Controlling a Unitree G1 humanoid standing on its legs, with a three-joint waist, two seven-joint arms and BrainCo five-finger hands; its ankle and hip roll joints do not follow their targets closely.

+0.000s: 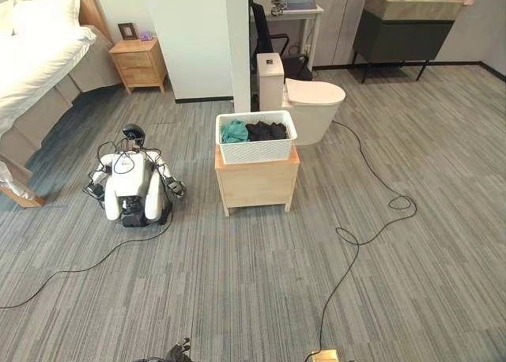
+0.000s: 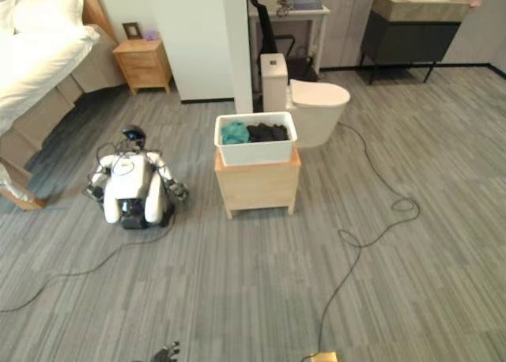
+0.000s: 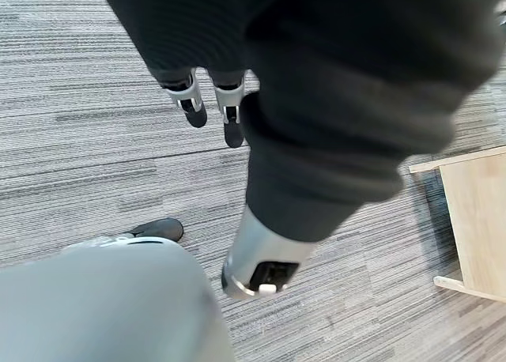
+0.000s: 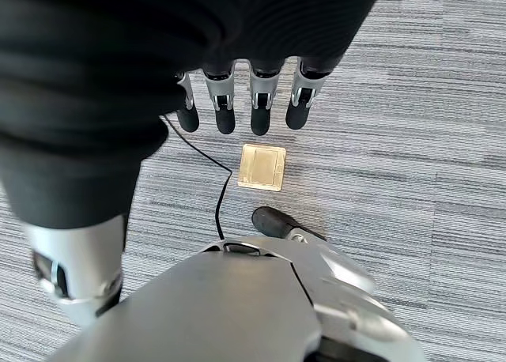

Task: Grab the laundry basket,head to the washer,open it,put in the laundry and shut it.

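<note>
The grey striped carpet floor (image 1: 237,299) is the biggest thing here. On it stands a low light wooden counter (image 1: 257,182), and the white perforated plastic laundry basket (image 1: 256,147) sits on top, holding teal and black clothes (image 1: 254,130). The basket lies straight ahead of both hands and well apart (long side across the view). Left hand (image 3: 212,101) and right hand (image 4: 241,101) hang with relaxed, straight fingers, holding nothing; neither is clearly nearer

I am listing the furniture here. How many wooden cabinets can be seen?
2. One wooden cabinet stands mid-floor and carries the white laundry basket. The other cabinet is beside the bed. More may be hidden.
</note>
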